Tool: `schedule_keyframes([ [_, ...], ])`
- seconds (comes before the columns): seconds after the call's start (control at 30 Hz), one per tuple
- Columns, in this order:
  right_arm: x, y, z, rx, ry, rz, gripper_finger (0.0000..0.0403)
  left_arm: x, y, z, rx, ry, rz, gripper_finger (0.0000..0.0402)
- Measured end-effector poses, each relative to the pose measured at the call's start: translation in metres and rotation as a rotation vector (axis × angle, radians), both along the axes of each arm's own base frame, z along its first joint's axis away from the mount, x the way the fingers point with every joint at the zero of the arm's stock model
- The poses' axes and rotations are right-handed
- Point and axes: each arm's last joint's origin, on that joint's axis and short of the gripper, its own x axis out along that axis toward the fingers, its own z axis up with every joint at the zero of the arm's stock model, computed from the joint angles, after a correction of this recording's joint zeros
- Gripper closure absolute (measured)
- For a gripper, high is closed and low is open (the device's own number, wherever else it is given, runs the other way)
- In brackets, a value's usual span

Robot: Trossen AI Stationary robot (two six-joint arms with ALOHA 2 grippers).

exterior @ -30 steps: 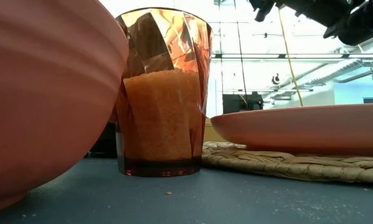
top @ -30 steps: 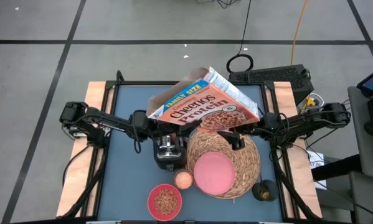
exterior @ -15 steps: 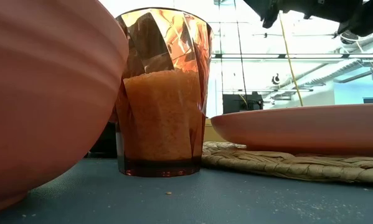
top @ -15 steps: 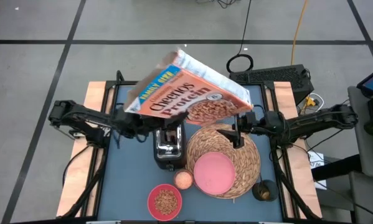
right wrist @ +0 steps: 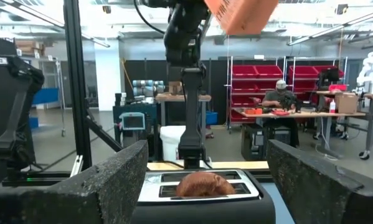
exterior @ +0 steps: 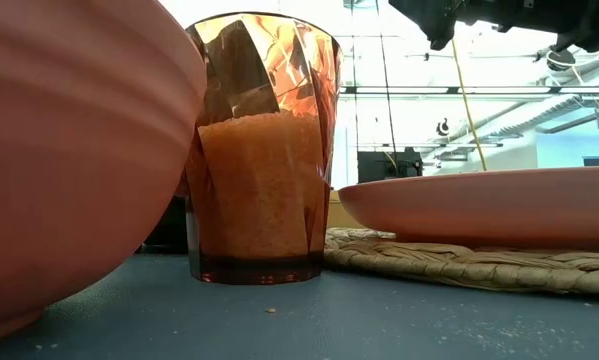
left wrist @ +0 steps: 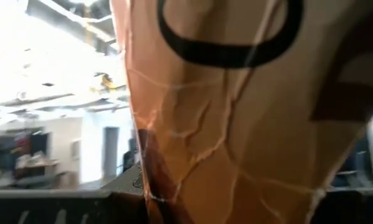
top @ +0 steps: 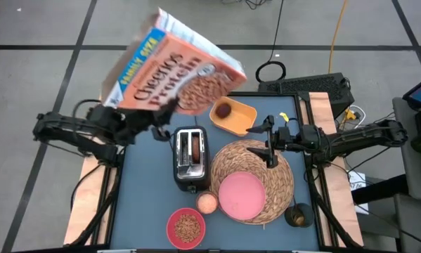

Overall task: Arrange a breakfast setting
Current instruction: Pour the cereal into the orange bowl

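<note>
My left gripper (top: 156, 118) is shut on an orange cereal box (top: 175, 69), held high over the table's far left. My right gripper (top: 269, 143) is open and empty above the far edge of the round woven placemat (top: 270, 172). The flat pink plate (top: 242, 195) lies on the placemat. The pink bowl (top: 186, 227), with cereal in it, stands near the front edge. The brown bread (right wrist: 205, 185) sticks up from a slot of the toaster (top: 190, 160). The small dark-red fruit (top: 224, 110) lies in a yellow dish (top: 237, 118). My left gripper holds the cereal box by its lower edge (top: 162, 107), coming from the table's left side. The box fills the left wrist view (left wrist: 248, 124). The box is lifted clear of the table, tilted, with its printed face up.
An orange glass (top: 207, 202), filled with something orange, stands between the bowl and the placemat. A small dark object (top: 298, 214) sits at the placemat's near right. In the low view the bowl (exterior: 59, 150), the glass (exterior: 264, 150) and the plate (exterior: 489, 205) stand close to the camera.
My left gripper has swung the cereal box up and toward the table's far left. The box has left the space over the placemat, and the toaster and the yellow dish now show. My right gripper has stayed about where it was.
</note>
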Motion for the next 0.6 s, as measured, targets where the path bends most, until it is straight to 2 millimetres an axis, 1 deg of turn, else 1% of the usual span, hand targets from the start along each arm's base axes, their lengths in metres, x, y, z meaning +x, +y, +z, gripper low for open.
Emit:
schedule_keyframes([
  [0.13, 0.000, 0.000, 0.000, 0.000, -0.001, 0.000, 0.0083, -0.023, 0.006, 0.008, -0.038, 0.039, 0.136, 0.0252],
  [0.27, 0.000, 0.000, 0.000, 0.000, -0.001, 0.000, 0.0083, -0.041, 0.012, 0.010, -0.094, 0.097, 0.274, 0.0265],
  [0.4, 0.000, 0.000, 0.000, 0.000, -0.002, 0.000, 0.0083, -0.053, 0.016, 0.007, -0.140, 0.175, 0.377, 0.0266],
  [0.6, 0.000, 0.000, 0.000, 0.000, -0.002, 0.000, 0.0083, -0.061, 0.020, -0.002, -0.183, 0.296, 0.505, 0.0267],
])
